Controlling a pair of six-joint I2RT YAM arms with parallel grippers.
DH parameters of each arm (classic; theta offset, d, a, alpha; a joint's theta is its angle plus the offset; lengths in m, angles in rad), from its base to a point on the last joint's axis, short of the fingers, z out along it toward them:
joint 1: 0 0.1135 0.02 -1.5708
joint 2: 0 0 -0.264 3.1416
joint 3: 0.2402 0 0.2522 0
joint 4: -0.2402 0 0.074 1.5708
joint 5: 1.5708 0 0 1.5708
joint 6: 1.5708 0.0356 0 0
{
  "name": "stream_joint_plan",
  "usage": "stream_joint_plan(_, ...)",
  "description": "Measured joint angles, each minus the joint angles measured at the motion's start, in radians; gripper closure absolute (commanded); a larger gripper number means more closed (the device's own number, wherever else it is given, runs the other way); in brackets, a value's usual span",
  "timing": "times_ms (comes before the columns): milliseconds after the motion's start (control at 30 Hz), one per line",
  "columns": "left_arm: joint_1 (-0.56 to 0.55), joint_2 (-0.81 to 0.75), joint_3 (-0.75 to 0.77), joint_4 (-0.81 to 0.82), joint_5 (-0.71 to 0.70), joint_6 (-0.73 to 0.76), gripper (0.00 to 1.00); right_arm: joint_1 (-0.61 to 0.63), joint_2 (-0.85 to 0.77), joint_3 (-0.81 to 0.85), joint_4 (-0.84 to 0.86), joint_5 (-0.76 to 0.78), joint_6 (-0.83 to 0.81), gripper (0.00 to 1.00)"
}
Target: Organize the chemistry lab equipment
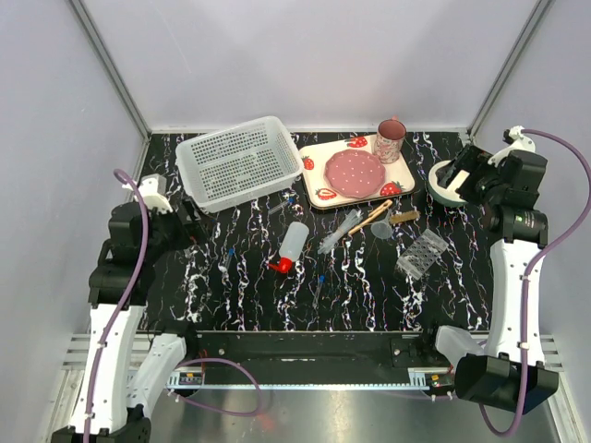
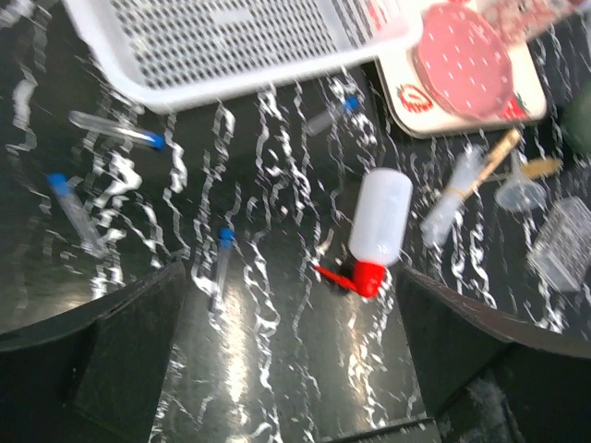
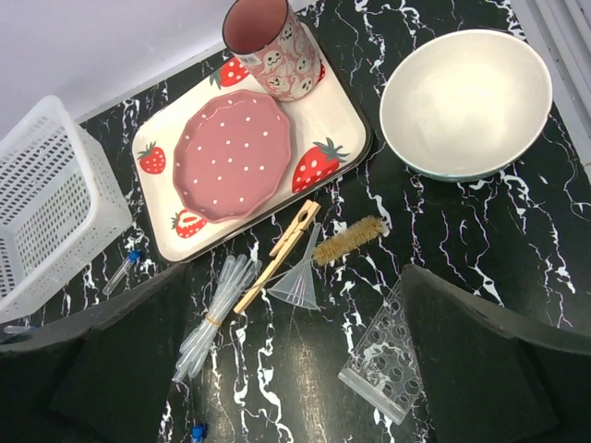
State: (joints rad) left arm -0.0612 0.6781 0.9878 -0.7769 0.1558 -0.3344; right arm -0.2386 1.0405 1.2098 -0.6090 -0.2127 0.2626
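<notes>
The lab equipment lies scattered on the black marbled table. A white squeeze bottle with a red cap lies on its side mid-table. To its right are a banded bundle of clear tubes, a wooden-handled tool, a bristle brush, a clear funnel and the clear grid rack. Blue-capped vials lie at the left. My left gripper hovers open at the left, holding nothing. My right gripper hangs open at the right, also holding nothing.
A white perforated basket stands at the back left. Beside it, a strawberry-print tray carries a pink plate and a mug. A round white bowl sits under my right wrist.
</notes>
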Motion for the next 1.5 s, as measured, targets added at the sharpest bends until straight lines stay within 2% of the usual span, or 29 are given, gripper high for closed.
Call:
stream_joint_plan(167,-0.045,0.047,-0.068,0.001,0.124,-0.039,0.01,0.000,-0.011,0.000,0.003,-0.030,0.016,0.00)
stream_joint_plan(333,-0.299,0.115,-0.097,0.002,0.089,-0.078,0.01,-0.004,-0.008,-0.006,0.010,-0.128,0.001,0.00)
stream_joint_plan(433,-0.455,0.169,-0.097,0.010,0.026,-0.109,0.01,-0.006,-0.008,-0.035,0.021,-0.300,-0.075,0.00)
stream_joint_plan(533,-0.557,0.241,-0.097,0.024,-0.037,-0.133,0.01,-0.004,0.000,-0.060,-0.010,-0.513,-0.193,0.00)
stream_joint_plan(633,-0.642,0.329,-0.095,0.044,-0.082,-0.154,0.01,-0.003,0.007,-0.072,-0.049,-0.658,-0.294,0.00)
stream_joint_plan(733,-0.704,0.414,-0.088,0.078,-0.104,-0.169,0.01,-0.003,0.004,-0.094,-0.074,-0.737,-0.365,0.00)
stream_joint_plan(933,-0.764,0.620,-0.006,0.142,-0.126,-0.171,0.01,-0.003,-0.029,-0.149,-0.096,-0.797,-0.459,0.00)
stream_joint_plan(1267,-0.769,0.964,0.241,0.140,-0.266,-0.144,0.02,-0.003,-0.034,-0.177,-0.098,-0.830,-0.506,0.00)
stream_joint_plan(1500,-0.768,1.139,0.373,0.101,-0.348,-0.119,0.14,-0.003,-0.034,-0.197,-0.097,-0.831,-0.517,0.00)
